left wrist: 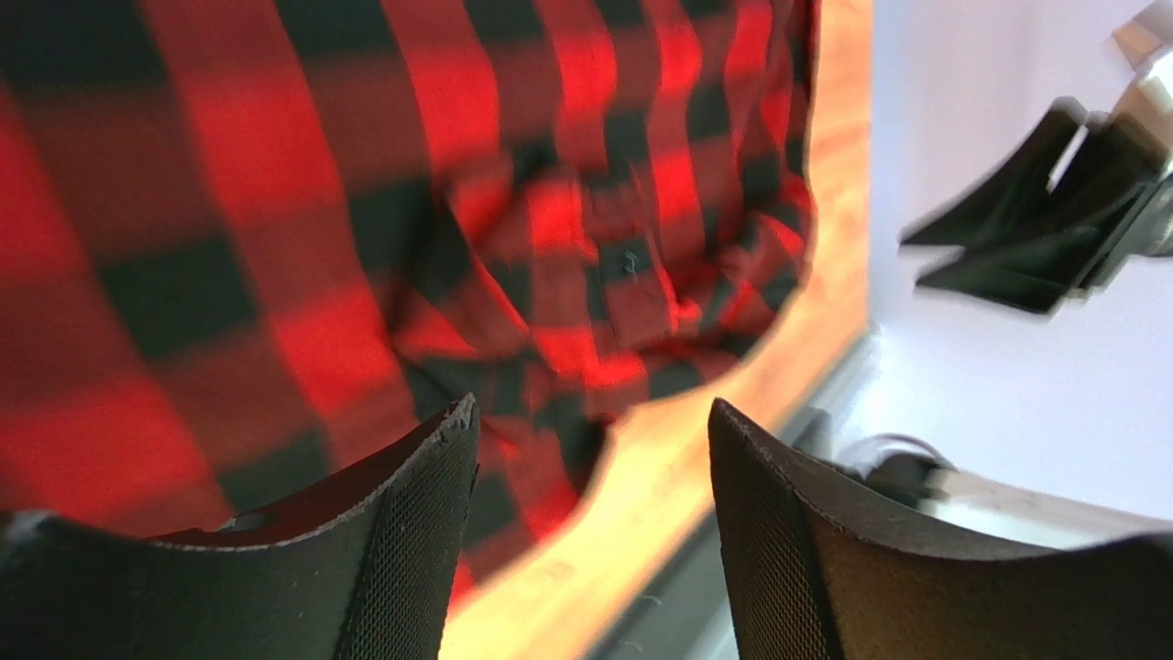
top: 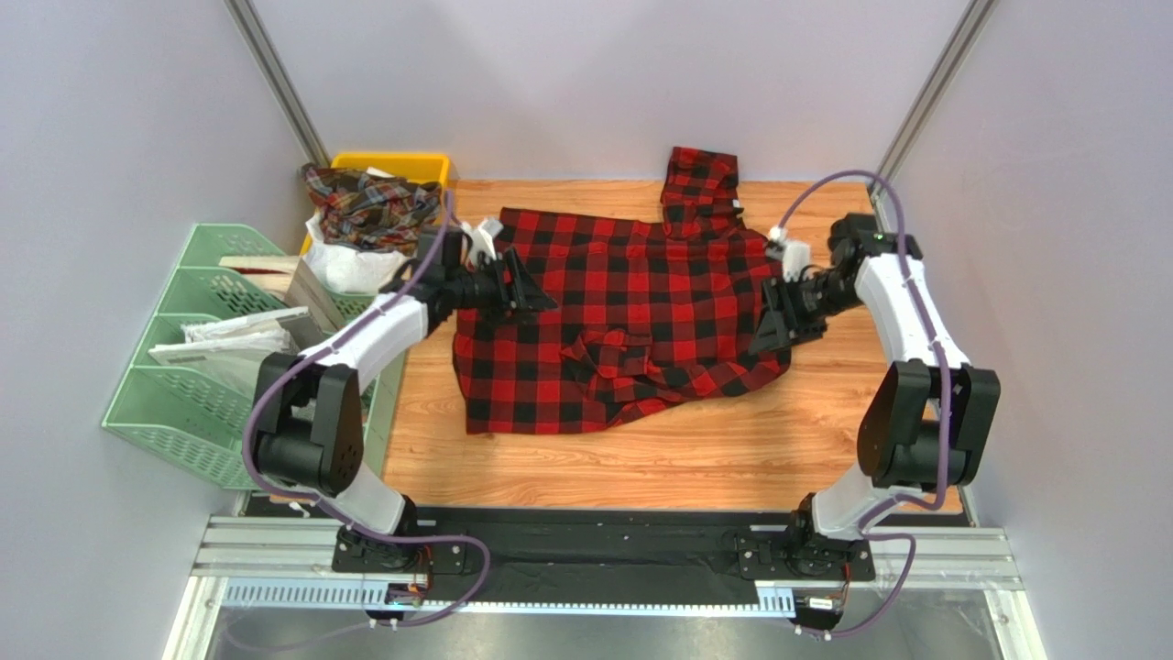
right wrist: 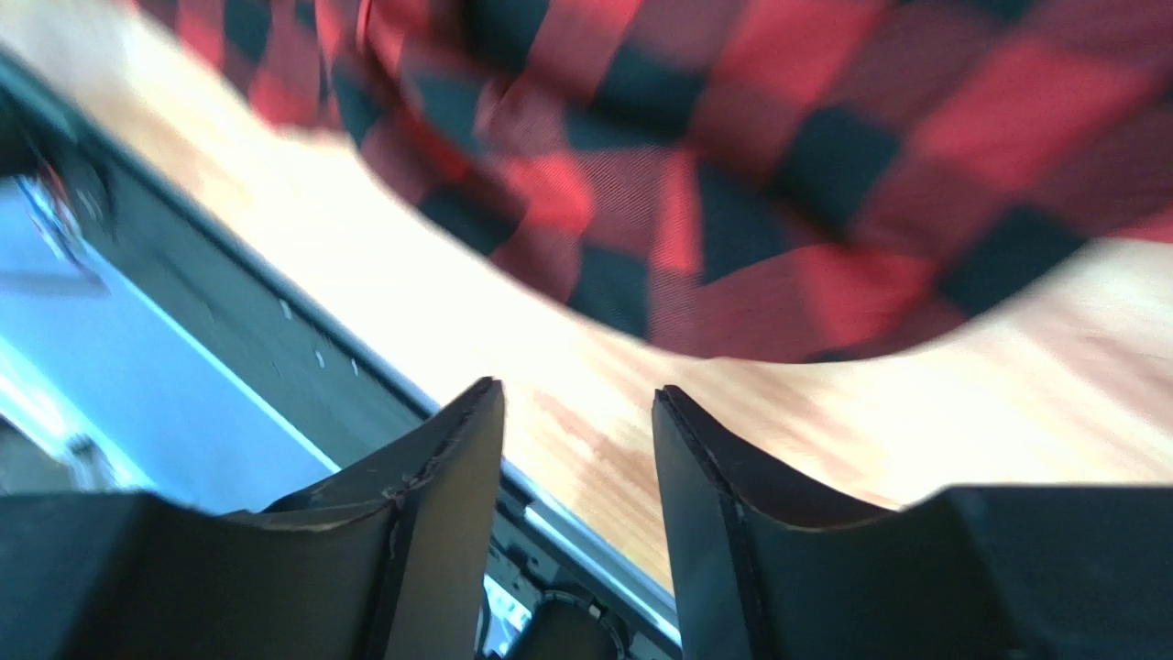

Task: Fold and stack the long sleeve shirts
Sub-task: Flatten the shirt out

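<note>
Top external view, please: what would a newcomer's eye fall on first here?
The bright red-and-black shirt, spread rumpled across the middle of the wooden table. Next, the left hand and right hand, one at each side edge of it, both open. A darker plaid shirt sits in the yellow bin at far left.

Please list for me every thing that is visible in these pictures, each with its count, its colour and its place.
red-and-black check shirt: one, red and black, lying rumpled on the middle of the table
dark plaid garment: one, mixed dark colours, crumpled in the yellow bin
yellow bin: one, yellow, far left corner
green rack: one, pale green, left of the table, holding papers
wooden table: one, light brown, under the shirt
left hand: one, black, open, at the shirt's left edge
right hand: one, black, open, at the shirt's right edge
</note>
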Robot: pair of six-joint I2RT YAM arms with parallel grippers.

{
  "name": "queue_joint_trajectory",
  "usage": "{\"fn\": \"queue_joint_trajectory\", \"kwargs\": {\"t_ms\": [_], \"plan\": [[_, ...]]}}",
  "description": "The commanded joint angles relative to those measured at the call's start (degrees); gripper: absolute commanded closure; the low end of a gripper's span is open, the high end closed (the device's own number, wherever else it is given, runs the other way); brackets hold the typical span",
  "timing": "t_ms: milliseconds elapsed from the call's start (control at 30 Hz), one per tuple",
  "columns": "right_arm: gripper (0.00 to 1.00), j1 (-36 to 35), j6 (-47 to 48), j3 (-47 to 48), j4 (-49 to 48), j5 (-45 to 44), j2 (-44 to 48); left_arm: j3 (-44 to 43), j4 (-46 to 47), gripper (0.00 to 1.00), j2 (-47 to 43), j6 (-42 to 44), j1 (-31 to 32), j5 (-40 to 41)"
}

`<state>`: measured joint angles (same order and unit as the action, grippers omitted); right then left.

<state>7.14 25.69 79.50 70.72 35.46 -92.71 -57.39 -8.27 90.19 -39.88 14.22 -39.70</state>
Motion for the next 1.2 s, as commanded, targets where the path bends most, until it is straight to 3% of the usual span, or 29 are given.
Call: {"fn": "queue_joint_trajectory", "kwargs": {"t_ms": [0,200,267,367,400,533,567,633,767,867,1067,1167], "plan": [[0.53,-9.0,5.7,-9.5,-3.2,-2.6,7.5,-8.9,-11.0,0.32,-4.4,21.8,-1.3,3.6],[0.46,-26.6,3.5,-20.4,-22.1,-15.1,16.2,-13.2,-18.3,0.35,-2.5,32.9,-1.7,1.3],[0.45,-33.1,3.2,-21.7,-28.4,-18.1,16.5,-15.7,-20.1,0.36,-0.3,32.7,-4.4,-3.6],[0.44,-41.6,3.2,-22.1,-35.0,-24.7,13.2,-17.3,-19.5,0.37,2.6,27.1,-9.4,-11.1],[0.44,-43.3,3.0,-21.4,-35.5,-26.6,11.5,-17.5,-19.1,0.3,3.1,26.3,-10.3,-12.4],[0.44,-49.8,2.3,-17.7,-37.0,-30.1,4.7,-20.0,-22.8,0.27,3.3,29.5,-12.2,-12.9],[0.44,-51.4,2.9,-17.3,-37.2,-30.7,3.5,-20.0,-23.5,0.22,3.1,30.3,-12.2,-13.2],[0.45,-52.7,3.3,-16.3,-37.3,-32.3,0.8,-20.3,-25.6,0.13,2.4,32.1,-12.2,-13.5],[0.57,-53.0,4.3,-14.8,-36.8,-34.8,-0.7,-20.3,-28.8,0.16,1.1,36.2,-12.3,-11.1],[1.0,-52.8,4.8,-14.6,-35.0,-37.1,1.3,-19.5,-28.9,0.18,-0.4,37.6,-12.4,-10.0],[1.0,-50.7,4.2,-12.1,-28.3,-31.4,11.7,-20.0,-29.0,0.22,-0.8,41.4,-12.4,-9.4],[0.96,-48.5,6.1,-12.5,-25.4,-28.5,14.0,-20.1,-29.2,0.18,-0.9,46.4,-12.3,-10.8]]}}
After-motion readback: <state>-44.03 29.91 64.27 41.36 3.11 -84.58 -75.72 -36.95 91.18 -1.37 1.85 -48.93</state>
